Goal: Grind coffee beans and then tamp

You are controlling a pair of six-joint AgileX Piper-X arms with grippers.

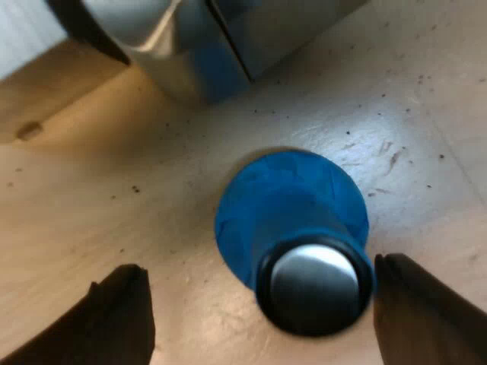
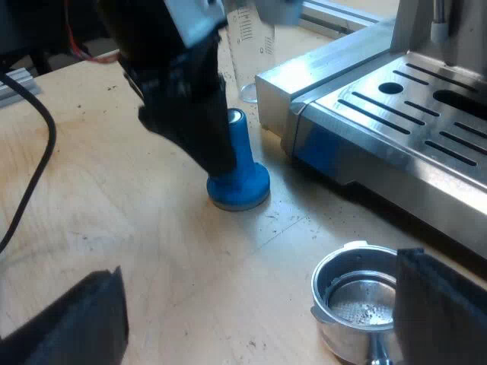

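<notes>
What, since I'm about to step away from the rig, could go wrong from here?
1. The left pincer is open on either side of the upright blue tamper. An off-centre close might tip it toward the measuring glass or the espresso machine nearby.
2. The metal holder, sitting at the open right pincer, shows only specks in its basket. Tamping now would likely press almost nothing.

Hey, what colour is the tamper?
Blue, with a silver top ringed in black; the left wrist view shows the tamper best.
</notes>
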